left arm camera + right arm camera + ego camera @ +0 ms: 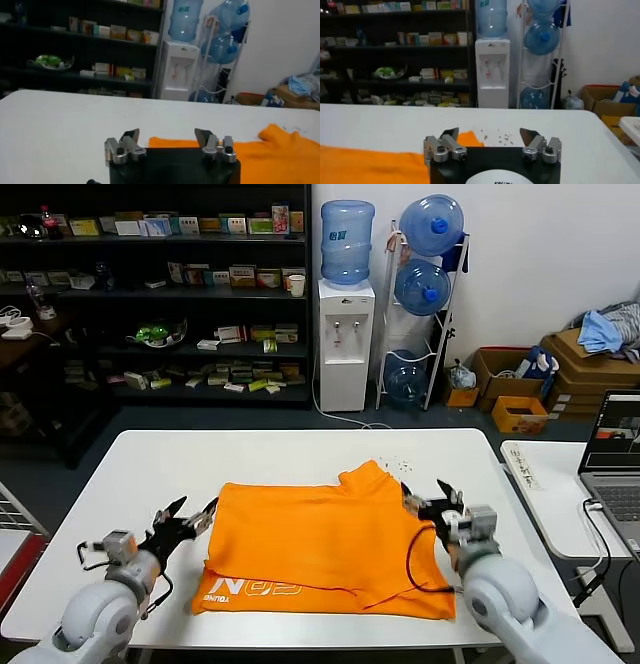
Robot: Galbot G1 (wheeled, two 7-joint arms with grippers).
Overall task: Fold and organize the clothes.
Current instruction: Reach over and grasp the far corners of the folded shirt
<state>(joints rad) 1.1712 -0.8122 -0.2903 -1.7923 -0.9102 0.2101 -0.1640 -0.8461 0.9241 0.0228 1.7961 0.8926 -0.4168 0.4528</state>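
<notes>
Your left gripper and right gripper stand released, fingers spread, the orange T-shirt lying between them on the table.

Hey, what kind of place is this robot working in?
Probably an office storeroom or lab. Dark shelves of boxed goods, a water dispenser beside spare water bottles, and cardboard boxes surround the white table.
</notes>
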